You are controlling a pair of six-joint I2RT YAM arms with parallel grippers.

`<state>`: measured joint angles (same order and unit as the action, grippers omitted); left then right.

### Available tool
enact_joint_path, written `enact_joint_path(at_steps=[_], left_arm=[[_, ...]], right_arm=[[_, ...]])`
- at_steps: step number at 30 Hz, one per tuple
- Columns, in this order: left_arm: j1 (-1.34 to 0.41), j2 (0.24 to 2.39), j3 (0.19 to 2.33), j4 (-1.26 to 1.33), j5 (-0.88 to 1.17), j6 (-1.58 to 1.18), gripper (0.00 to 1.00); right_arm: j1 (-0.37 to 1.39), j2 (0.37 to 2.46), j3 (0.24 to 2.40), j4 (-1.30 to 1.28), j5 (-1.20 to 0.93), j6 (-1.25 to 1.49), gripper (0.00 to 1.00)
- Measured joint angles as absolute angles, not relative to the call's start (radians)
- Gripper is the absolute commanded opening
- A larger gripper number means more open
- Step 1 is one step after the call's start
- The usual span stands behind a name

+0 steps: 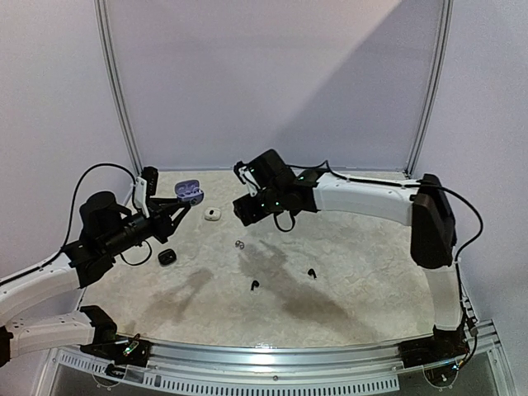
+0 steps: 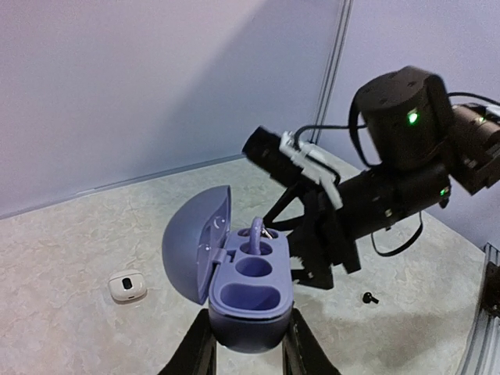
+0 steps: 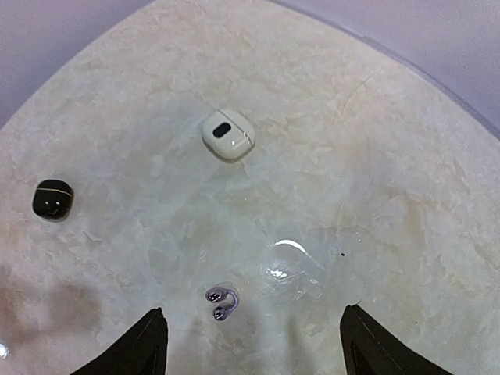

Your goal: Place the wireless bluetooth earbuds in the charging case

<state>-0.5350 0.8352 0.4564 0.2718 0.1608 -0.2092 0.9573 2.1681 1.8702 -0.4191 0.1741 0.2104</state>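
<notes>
One small silvery-grey earbud (image 2: 257,234) seems to stand in the far socket of the lavender pebble-shaped plastic charging case (image 2: 248,293). Its stem sticks up, so I cannot tell whether it is fully seated. The near socket of that case shows empty. The left gripper (image 2: 247,348) has its jaws clenched on the base of the case and holds it above the table (image 1: 371,289), with the lid swung open to the side.

The second silvery-grey earbud (image 3: 221,303) lies loose on the mottled beige table. It sits just under the right gripper (image 3: 254,312), whose jaws are released wide with nothing between them. By my reading that bud is the next one to collect, and it would finish the lavender pair.

Two tiny black earbuds (image 1: 253,285) (image 1: 311,272) lie apart on the table nearer the arm bases, well away from any case. The small black rounded charging case (image 3: 53,199) and the white rounded charging case (image 3: 228,135) both rest on the table with their lids apparently down. No white buds show anywhere, and they may sit inside the white case or be hidden.

Judged so, roughly one bud of the visible four is placed. One grey and two black buds remain, and the black case has yet to be opened.
</notes>
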Motion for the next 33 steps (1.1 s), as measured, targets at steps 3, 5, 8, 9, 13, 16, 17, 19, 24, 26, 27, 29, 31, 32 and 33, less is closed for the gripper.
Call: enact_joint_path(at_steps=[3,5,8,9,13,16,17,19,24,26,27,29,31,32,33], left_arm=[[-0.530,0.835,0.446,0.272,0.159,-0.192,0.00],[-0.529,0.836,0.442,0.272,0.160,-0.186,0.00],[-0.529,0.836,0.441,0.276,0.167,-0.179,0.00],[-0.529,0.836,0.441,0.277,0.169,-0.176,0.00],[-0.529,0.836,0.434,0.285,0.175,-0.166,0.00],[-0.528,0.836,0.429,0.293,0.177,-0.165,0.00],[-0.528,0.836,0.428,0.295,0.179,-0.165,0.00],[-0.528,0.837,0.427,0.296,0.183,-0.164,0.00],[-0.527,0.837,0.426,0.302,0.191,-0.164,0.00],[-0.527,0.838,0.426,0.302,0.193,-0.164,0.00],[-0.527,0.838,0.426,0.302,0.194,-0.164,0.00],[-0.527,0.838,0.426,0.302,0.195,-0.164,0.00],[-0.527,0.838,0.425,0.302,0.197,-0.164,0.00],[-0.527,0.838,0.426,0.302,0.197,-0.164,0.00],[-0.527,0.838,0.425,0.302,0.198,-0.164,0.00]], right_arm=[[0.961,2.267,1.925,-0.432,0.177,0.224,0.78],[0.962,2.321,1.967,-0.442,0.174,0.227,0.78],[0.965,2.393,2.028,-0.449,0.170,0.228,0.76],[0.966,2.411,2.041,-0.449,0.168,0.228,0.75],[0.976,2.463,2.056,-0.450,0.156,0.232,0.71],[0.984,2.489,2.056,-0.455,0.148,0.235,0.66],[0.987,2.496,2.056,-0.457,0.146,0.236,0.63],[0.990,2.510,2.057,-0.459,0.143,0.237,0.57],[0.997,2.520,2.064,-0.465,0.148,0.237,0.43],[0.996,2.520,2.064,-0.465,0.150,0.235,0.38],[0.996,2.520,2.064,-0.466,0.151,0.238,0.36],[0.996,2.520,2.064,-0.466,0.154,0.239,0.32],[0.996,2.520,2.064,-0.466,0.153,0.236,0.28],[0.996,2.520,2.062,-0.464,0.150,0.233,0.26],[0.996,2.519,2.058,-0.459,0.148,0.231,0.26]])
